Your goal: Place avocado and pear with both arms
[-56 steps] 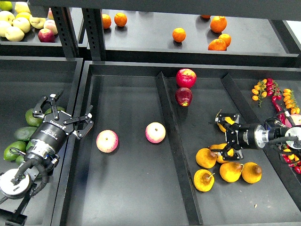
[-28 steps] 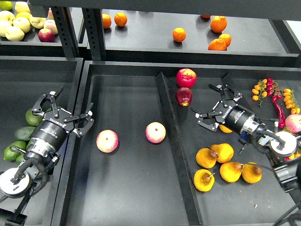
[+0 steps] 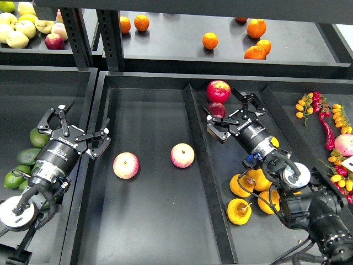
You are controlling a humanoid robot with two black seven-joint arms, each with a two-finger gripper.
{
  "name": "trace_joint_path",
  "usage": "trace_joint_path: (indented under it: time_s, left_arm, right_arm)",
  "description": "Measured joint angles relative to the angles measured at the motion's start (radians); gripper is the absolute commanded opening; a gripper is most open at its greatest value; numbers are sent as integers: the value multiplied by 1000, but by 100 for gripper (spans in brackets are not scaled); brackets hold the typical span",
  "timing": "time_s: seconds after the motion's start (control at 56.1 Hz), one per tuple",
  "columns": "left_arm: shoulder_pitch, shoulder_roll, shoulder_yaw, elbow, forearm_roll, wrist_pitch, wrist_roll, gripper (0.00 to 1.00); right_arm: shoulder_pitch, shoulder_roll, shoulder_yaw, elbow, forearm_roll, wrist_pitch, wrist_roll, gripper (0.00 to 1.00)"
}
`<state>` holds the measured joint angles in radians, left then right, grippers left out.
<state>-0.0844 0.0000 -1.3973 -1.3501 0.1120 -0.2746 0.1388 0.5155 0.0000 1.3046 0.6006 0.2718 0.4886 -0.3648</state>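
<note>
The avocado (image 3: 38,138), dark green and matte, lies at the top of a cluster of green fruit just behind and left of the left gripper (image 3: 77,131), which hovers with its claws spread wide and empty; this gripper has barely shifted since half a second ago. The pears (image 3: 241,186), yellow-orange with brown stem patches, sit in a heap below the right gripper (image 3: 234,117). That gripper has swung up and left, away from the pears, and now hangs splayed open and empty beside the dark red apple (image 3: 215,110), with a brighter red apple (image 3: 218,91) just beyond. Two pink-yellow apples (image 3: 126,165) rest between the grippers on the black tray (image 3: 149,221). Oranges (image 3: 209,41) dot the shelf behind.
</note>
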Motion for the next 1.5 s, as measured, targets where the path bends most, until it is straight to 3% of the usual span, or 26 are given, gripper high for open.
trace_joint_path:
  time_s: [0.089, 0.107, 0.249, 0.748, 1.496]
  left_arm:
    - [0, 0, 0, -3, 0, 0, -1, 100]
    - [0, 0, 0, -5, 0, 0, -1, 100]
    - [4, 0, 0, -8, 0, -1, -1, 100]
    - [44, 0, 7, -33, -3, -2, -2, 100]
    - [59, 0, 17, -34, -3, -2, -2, 100]
  right_arm:
    - [-23, 0, 1, 2, 0, 0, 116, 100]
    - [-32, 0, 2, 7, 0, 0, 179, 100]
    - [-43, 0, 4, 29, 0, 0, 248, 100]
    - [-299, 0, 11, 247, -108, 0, 253, 100]
    - [-338, 0, 38, 290, -110, 0, 251, 100]
